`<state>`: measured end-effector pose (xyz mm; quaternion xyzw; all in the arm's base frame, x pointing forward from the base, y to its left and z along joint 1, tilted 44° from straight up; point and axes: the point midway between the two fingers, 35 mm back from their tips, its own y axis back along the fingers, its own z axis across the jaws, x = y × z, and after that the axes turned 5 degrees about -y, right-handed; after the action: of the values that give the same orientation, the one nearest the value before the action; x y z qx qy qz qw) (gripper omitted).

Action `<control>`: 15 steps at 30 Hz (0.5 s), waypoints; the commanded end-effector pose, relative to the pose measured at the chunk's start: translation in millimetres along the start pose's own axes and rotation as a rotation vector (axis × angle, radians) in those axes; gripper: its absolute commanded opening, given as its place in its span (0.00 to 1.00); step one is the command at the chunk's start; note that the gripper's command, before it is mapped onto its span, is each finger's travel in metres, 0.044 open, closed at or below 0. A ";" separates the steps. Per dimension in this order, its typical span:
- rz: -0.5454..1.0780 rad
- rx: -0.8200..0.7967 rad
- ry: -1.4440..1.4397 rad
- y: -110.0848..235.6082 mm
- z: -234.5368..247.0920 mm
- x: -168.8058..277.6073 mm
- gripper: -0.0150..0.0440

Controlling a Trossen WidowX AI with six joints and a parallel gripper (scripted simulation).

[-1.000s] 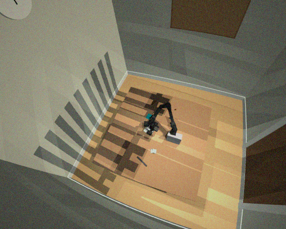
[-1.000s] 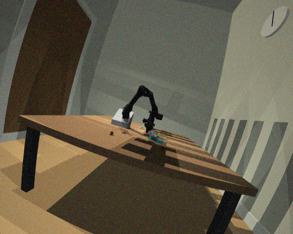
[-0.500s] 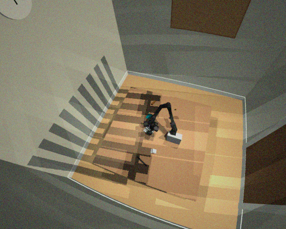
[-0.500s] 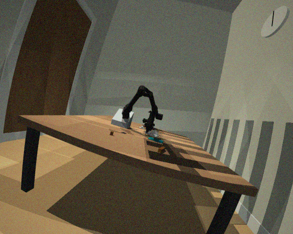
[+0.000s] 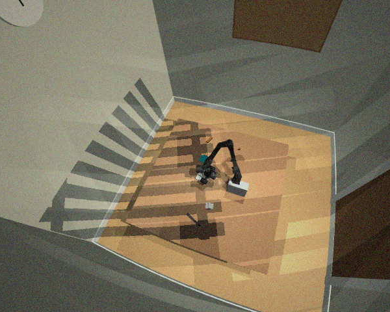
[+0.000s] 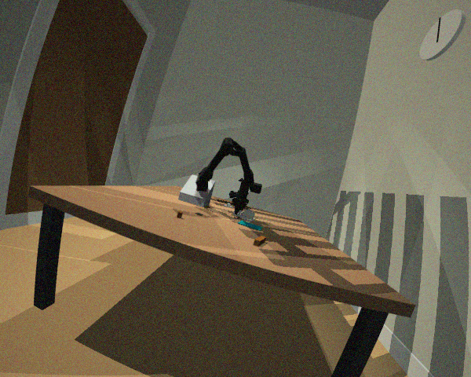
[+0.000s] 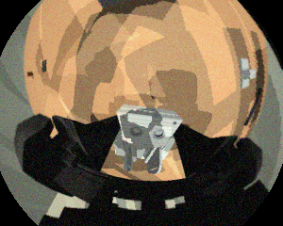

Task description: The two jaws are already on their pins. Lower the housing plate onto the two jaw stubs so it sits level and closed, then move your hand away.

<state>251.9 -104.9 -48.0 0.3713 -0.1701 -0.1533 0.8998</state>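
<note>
Wooden table (image 5: 252, 234) (image 6: 228, 263) with dark legs (image 6: 48, 255), on a tan floor (image 5: 306, 282) (image 6: 9, 300). Grey far wall (image 6: 248, 81); brown door (image 6: 65, 105) at left; pale right wall (image 6: 414, 133) with a round white clock (image 5: 20, 12) (image 6: 442, 34) and barred shadows.

Your robot's body: one slim matte-black arm (image 5: 234, 159) (image 6: 214, 162), near-black throughout, segmented w/ narrow links. Chunky rounded housings at the joints; elbow housing (image 5: 228, 143) (image 6: 228, 144) is broader than the links either side. Wrist section bulkier, w/ several dark blocky lumps & a squarish black block (image 6: 255, 188) sticking out to one side in the ext. view. Your black parallel-jaw gripper (image 5: 202, 179) (image 6: 237, 212) (image 7: 148, 120) has two wide, angular black fingers, bulging at the outer edges, tapering inward in the wrist view. Faint ridges & seams on the L-hand one in that view. Screws, cables, markings: too dark/small for you to make out.
</note>
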 end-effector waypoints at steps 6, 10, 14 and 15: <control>0.001 0.000 0.000 0.1 0.0 0.0 1.00; 0.001 0.000 0.000 0.1 0.0 0.0 1.00; 0.001 0.000 0.000 0.1 0.0 0.0 1.00; 0.001 0.000 0.000 0.1 0.0 0.0 1.00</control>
<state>252.1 -104.8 -48.1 0.3712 -0.1704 -0.1529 0.8999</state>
